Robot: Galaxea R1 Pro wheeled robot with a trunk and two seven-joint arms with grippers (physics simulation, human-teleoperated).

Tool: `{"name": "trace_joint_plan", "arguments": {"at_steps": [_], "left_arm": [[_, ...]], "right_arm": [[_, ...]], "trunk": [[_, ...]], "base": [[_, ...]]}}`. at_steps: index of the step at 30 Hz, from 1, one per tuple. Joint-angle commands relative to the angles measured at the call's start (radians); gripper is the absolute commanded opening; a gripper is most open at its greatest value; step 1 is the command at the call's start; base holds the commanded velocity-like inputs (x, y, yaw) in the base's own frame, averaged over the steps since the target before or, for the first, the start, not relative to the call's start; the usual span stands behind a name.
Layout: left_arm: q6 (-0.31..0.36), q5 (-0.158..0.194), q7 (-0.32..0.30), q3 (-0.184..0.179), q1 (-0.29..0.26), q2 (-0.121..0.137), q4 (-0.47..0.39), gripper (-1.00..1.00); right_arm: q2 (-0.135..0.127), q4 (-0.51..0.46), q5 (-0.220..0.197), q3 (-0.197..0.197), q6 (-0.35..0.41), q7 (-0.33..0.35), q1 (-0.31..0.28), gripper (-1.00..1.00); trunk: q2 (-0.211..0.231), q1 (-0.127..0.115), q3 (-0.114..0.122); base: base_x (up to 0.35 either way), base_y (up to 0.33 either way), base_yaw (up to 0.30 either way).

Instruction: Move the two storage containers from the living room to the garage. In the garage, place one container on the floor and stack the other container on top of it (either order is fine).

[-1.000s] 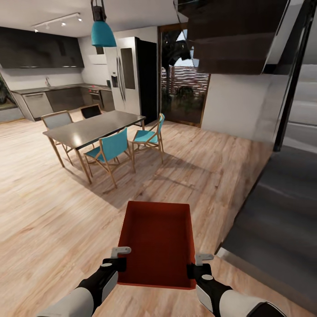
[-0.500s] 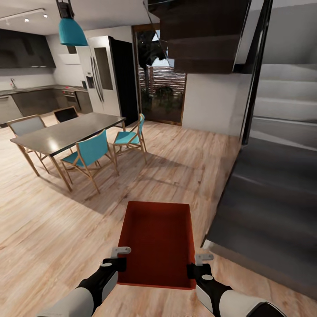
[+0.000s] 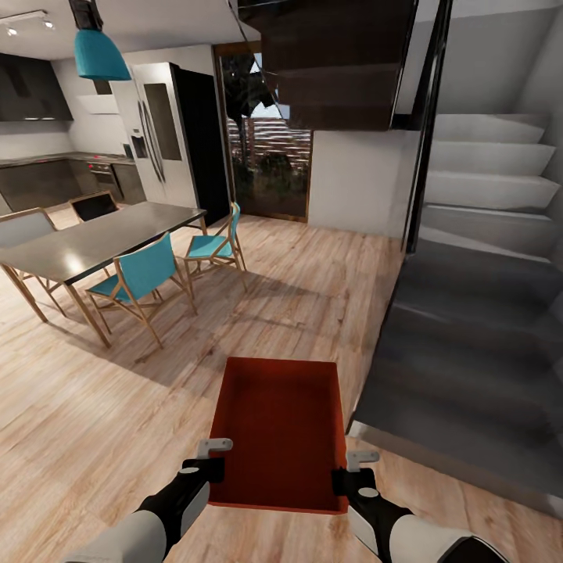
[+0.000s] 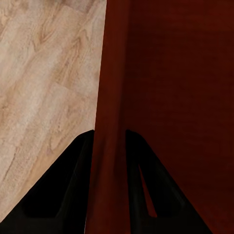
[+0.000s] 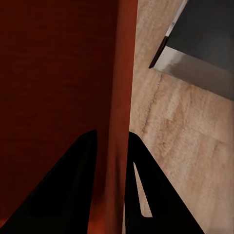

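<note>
Carrying a red-orange bin (image 3: 280, 434) between them, the robot's two arms reach forward in the head view, low and central. The left claw (image 3: 205, 467) is clamped on the bin's left wall near its close corner, and the right claw (image 3: 349, 475) is clamped on the right wall opposite. The bin is held level above the light wood floor (image 3: 94, 422), open side up, with nothing inside it. Beyond the bin and to its left stands a grey dining table (image 3: 94, 242) with teal chairs (image 3: 137, 285) around it; a teal lamp (image 3: 100, 53) hangs above that table. Further off past the table are a tall steel fridge (image 3: 160, 133) and dark kitchen cabinets (image 3: 35, 180). Straight ahead of the bin, at the far wall, is a glass door (image 3: 270, 164). To the bin's right, a grey staircase (image 3: 477, 297) rises, its lowest step lying just beside the bin's right wall.

In the left wrist view, the two dark fingers (image 4: 68, 195) of the left claw sit either side of the bin's (image 4: 170, 97) thin wall, one outside and one inside, pinching it. Wood floor (image 4: 44, 83) shows on the outer side of the wall.

In the right wrist view, the right claw's fingers (image 5: 68, 190) likewise straddle the bin's (image 5: 58, 73) wall and grip it. Past the wall lies wood floor (image 5: 185, 131), and beyond that the pale edge of the lowest stair step (image 5: 195, 63).
</note>
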Motion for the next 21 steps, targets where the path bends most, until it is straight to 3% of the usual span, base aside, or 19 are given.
{"name": "trace_joint_plan", "arguments": {"at_steps": [1,21], "left_arm": [[0.008,-0.012,0.025,0.008,-0.001,0.001,-0.003,-1.0],[0.009,-0.012,0.021,0.01,-0.001,0.0,-0.003,-1.0]], "right_arm": [[-0.024,0.006,-0.018,0.027,-0.007,-0.04,-0.001,-1.0],[-0.022,0.006,-0.018,0.027,-0.007,-0.052,0.0,-1.0]], "trunk": [[-0.002,0.001,-0.002],[-0.002,0.001,-0.002]], "base": [[0.0,0.0,-0.001],[0.0,0.0,0.0]]}}
